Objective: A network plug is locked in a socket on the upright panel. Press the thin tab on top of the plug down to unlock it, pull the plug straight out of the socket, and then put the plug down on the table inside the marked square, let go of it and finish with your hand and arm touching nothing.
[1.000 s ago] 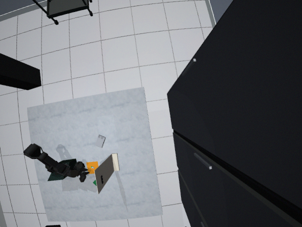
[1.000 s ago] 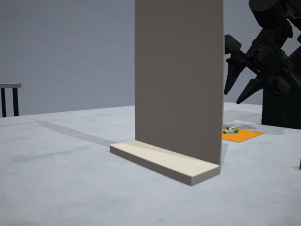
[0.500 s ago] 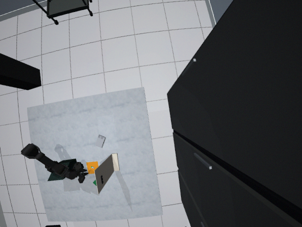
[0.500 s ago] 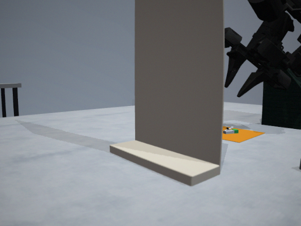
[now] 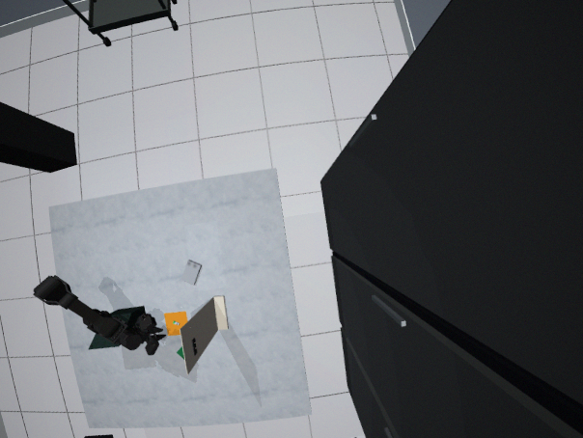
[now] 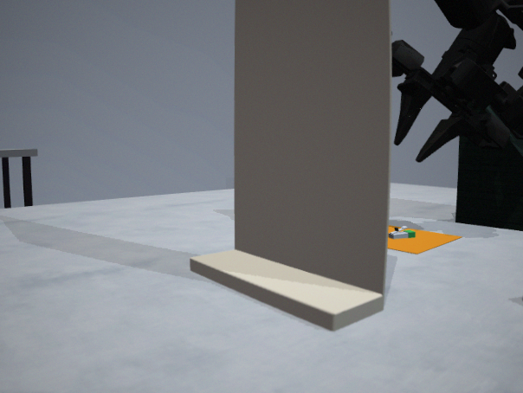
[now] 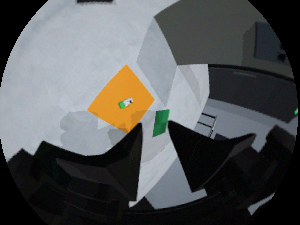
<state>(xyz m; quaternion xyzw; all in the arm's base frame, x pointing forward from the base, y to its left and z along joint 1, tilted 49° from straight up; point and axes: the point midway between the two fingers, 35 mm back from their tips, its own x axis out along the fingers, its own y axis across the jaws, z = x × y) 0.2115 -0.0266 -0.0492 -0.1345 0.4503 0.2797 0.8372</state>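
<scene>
Hovering my tool (image 6: 416,138) above the counter (image 6: 130,338), fingers spread and gripping nothing; plug (image 6: 401,235) lies on the orange square (image 6: 426,242).

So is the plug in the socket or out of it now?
Out. The plug lies on the orange square, beside the panel. The end effector hangs above, open, holding nothing.

Table top (image 6: 108,338): pale grey, matt, faintly mottled like stone or concrete. Upright panel (image 6: 312,143): flat grey-brown, matt, smooth; its base plate (image 6: 286,287) cream, slight sheen on top face. Marked square (image 6: 426,242): flat orange, matt, paper-thin. Plug (image 6: 400,234): looks like plastic, white-grey body, green end. Gripper (image 6: 417,130): black, matt, hard plastic look. Floor (image 5: 232,96): light tiles, smooth, dark grout lines.
</scene>
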